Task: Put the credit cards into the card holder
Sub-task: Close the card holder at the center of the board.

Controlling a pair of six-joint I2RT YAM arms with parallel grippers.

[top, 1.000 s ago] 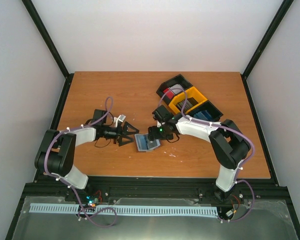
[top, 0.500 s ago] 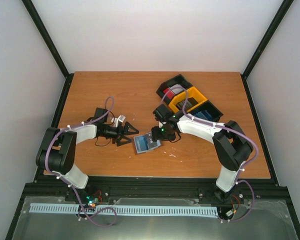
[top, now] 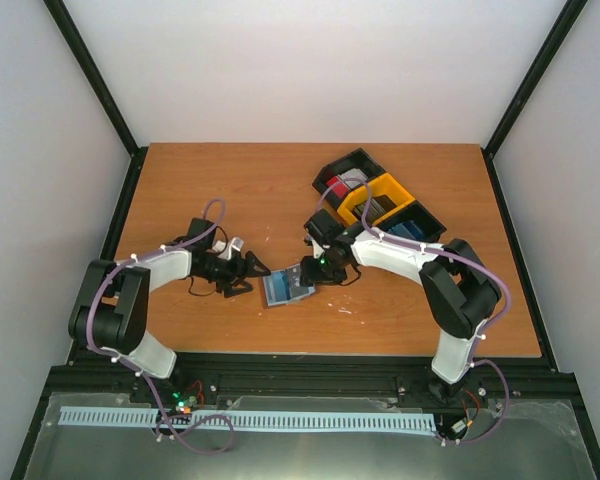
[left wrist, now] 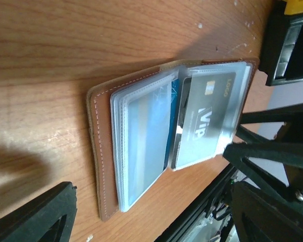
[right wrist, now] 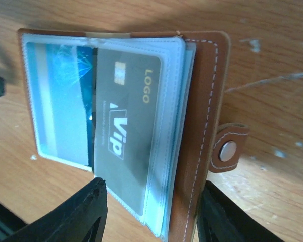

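The card holder (top: 287,288) lies open on the table, brown leather with clear sleeves. In the right wrist view it (right wrist: 202,101) holds a dark grey VIP credit card (right wrist: 126,136) in the right sleeve and a blue card (right wrist: 65,101) in the left one. Both also show in the left wrist view, the grey card (left wrist: 207,116) and the blue one (left wrist: 146,131). My left gripper (top: 250,272) is open and empty just left of the holder. My right gripper (top: 315,270) is open, its fingers (right wrist: 76,217) on either side of the holder's right half, gripping nothing.
A black-and-yellow tray (top: 352,163) stands at the back right with red (top: 337,187), grey (top: 377,206) and blue (top: 405,230) card stacks. The holder's snap tab (right wrist: 227,148) sticks out to the right. The table's near edge is just below the holder.
The right gripper has hardly moved and is still at the holder's right half. The left gripper has edged closer to the holder's left side. The holder sits slightly further left.
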